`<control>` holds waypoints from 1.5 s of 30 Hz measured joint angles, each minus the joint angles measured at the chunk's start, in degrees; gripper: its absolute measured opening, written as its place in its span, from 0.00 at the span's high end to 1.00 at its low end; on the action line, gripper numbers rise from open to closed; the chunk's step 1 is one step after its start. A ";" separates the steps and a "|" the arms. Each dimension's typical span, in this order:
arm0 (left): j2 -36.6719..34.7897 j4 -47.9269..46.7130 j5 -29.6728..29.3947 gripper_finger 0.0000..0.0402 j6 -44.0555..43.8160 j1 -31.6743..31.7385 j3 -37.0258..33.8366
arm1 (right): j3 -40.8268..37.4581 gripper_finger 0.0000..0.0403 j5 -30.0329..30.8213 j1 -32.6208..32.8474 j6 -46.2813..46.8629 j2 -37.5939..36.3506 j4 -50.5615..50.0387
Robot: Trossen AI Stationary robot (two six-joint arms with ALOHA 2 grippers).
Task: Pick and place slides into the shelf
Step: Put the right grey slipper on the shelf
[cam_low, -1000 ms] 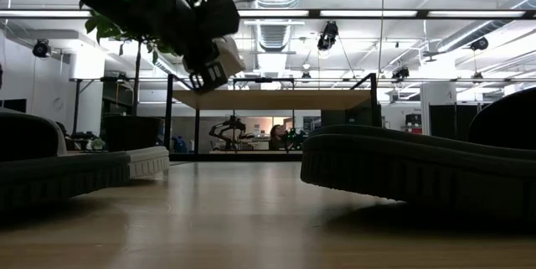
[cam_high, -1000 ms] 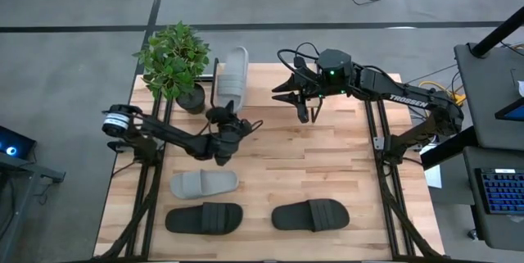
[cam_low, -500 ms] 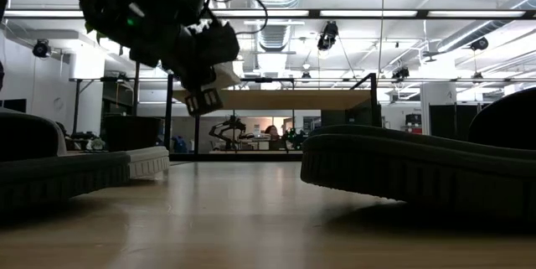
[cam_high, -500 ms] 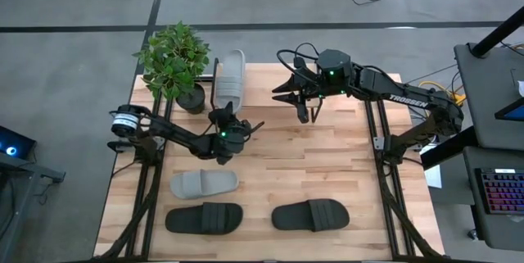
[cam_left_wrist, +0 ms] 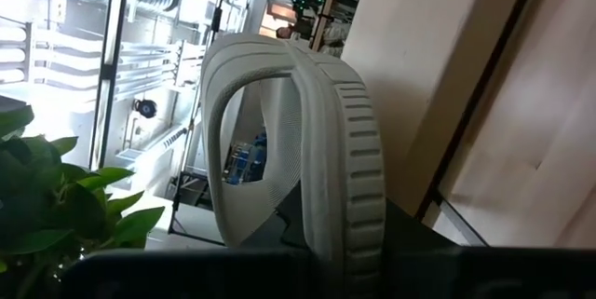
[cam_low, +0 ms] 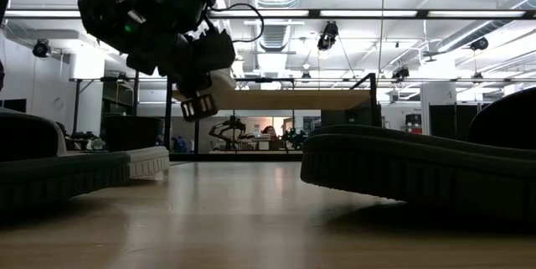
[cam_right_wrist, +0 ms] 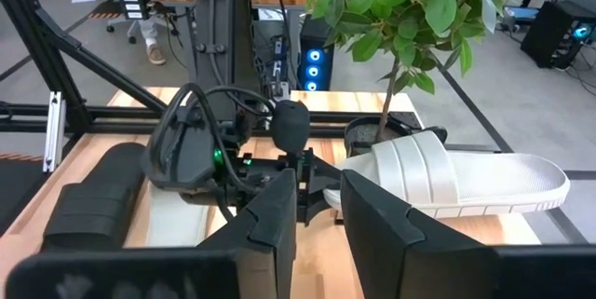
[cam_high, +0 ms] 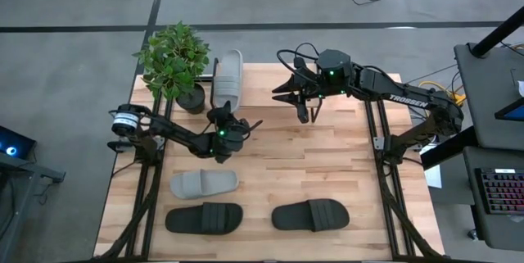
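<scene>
My left gripper (cam_high: 225,117) is shut on a light grey slide (cam_high: 229,74) and holds it above the table's far left part, next to the plant pot. The right wrist view shows that slide (cam_right_wrist: 456,183) with its strap towards the gripper. The shelf (cam_low: 285,100), a light board on thin black legs, stands well beyond the table. Its board (cam_left_wrist: 438,103) lies far beyond the held slide (cam_left_wrist: 345,150). A second grey slide (cam_high: 203,183) and two black slides (cam_high: 204,218) (cam_high: 311,215) lie sole-down near the near edge. My right gripper (cam_high: 309,111) hangs open over the far middle, touching nothing. My left gripper holds the grey slide by its near end (cam_high: 225,106), the end where the strap sits. The fingers come level from the near side, along the slide. The slide is lifted clear of the table and points to the far edge. The gripper's own body hides the finger contact.
A potted plant (cam_high: 173,62) stands at the far left corner, just left of the held slide. The right gripper's fingers (cam_right_wrist: 279,215) frame the right wrist view. Bare wood (cam_high: 303,160) lies in the table's middle. Cables run on the floor beyond the far edge.
My left gripper has sunk a little and eased toward the table's left, carrying the grey slide with it. The slide stays lifted and still points to the far edge.
</scene>
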 joint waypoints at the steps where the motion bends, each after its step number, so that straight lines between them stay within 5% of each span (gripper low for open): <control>1: 0.00 0.00 0.08 0.97 0.02 0.13 -0.30 | -0.02 0.80 0.00 0.00 0.00 0.00 0.01; 12: 0.00 0.02 -0.35 0.96 -1.38 0.74 -1.44 | -0.15 0.76 -0.02 0.04 -1.07 0.00 0.00; 29: -0.24 0.44 -1.95 0.51 -0.94 -0.58 -0.82 | -0.15 0.77 -0.07 0.04 -0.07 0.00 -1.34; 45: -0.44 -0.01 1.53 0.48 2.65 -3.46 -1.50 | -0.26 0.77 -0.15 0.04 -0.42 0.02 -2.14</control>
